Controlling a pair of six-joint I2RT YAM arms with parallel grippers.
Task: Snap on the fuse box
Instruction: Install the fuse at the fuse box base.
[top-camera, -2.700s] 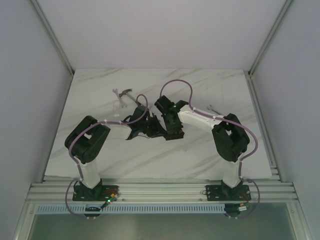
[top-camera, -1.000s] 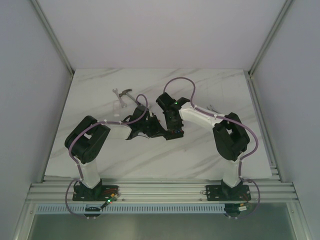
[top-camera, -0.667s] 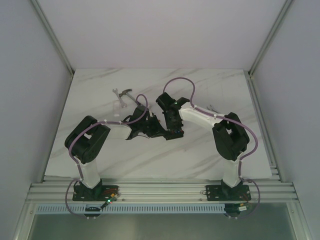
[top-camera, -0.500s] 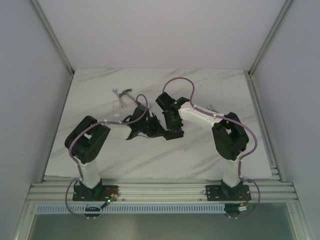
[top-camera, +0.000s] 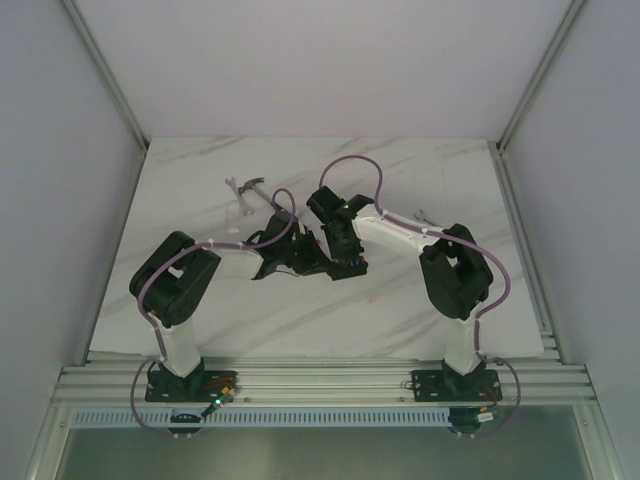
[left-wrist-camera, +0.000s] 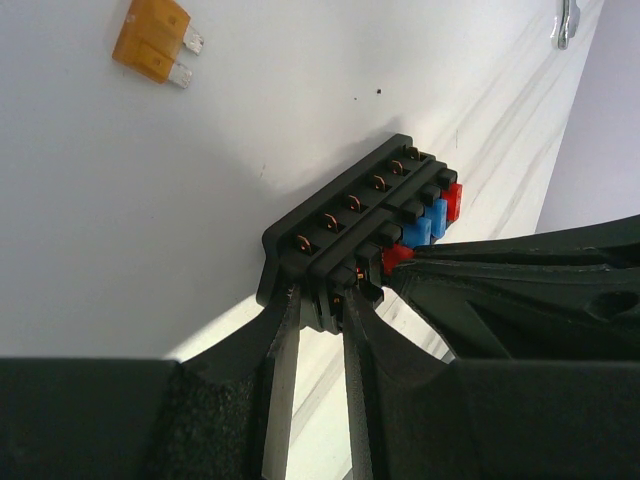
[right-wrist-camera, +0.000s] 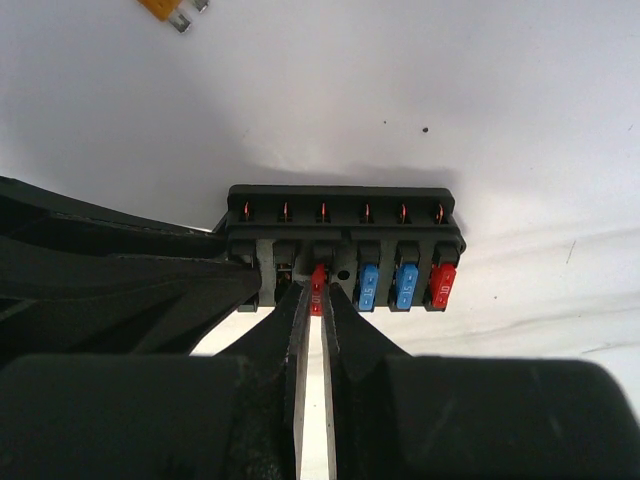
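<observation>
The fuse box (left-wrist-camera: 345, 215), a small black block, lies on the white table and also shows in the right wrist view (right-wrist-camera: 340, 215). Two blue fuses (right-wrist-camera: 387, 285) and a red fuse (right-wrist-camera: 441, 283) sit in its right-hand slots. My left gripper (left-wrist-camera: 318, 300) is shut on the fuse box's left end. My right gripper (right-wrist-camera: 317, 300) is shut on a small red fuse (right-wrist-camera: 317, 287), held at the third slot. In the top view both grippers, left (top-camera: 305, 262) and right (top-camera: 347, 262), meet at mid-table and hide part of the box.
A loose orange fuse (left-wrist-camera: 150, 42) lies on the table beyond the box and shows in the right wrist view (right-wrist-camera: 170, 10) too. A hammer (top-camera: 255, 190) lies at the back left. A small wrench (top-camera: 420, 215) lies behind the right arm.
My right wrist has swung a little to the left and closed in on the fuse box. The left arm has stayed still, holding the box.
</observation>
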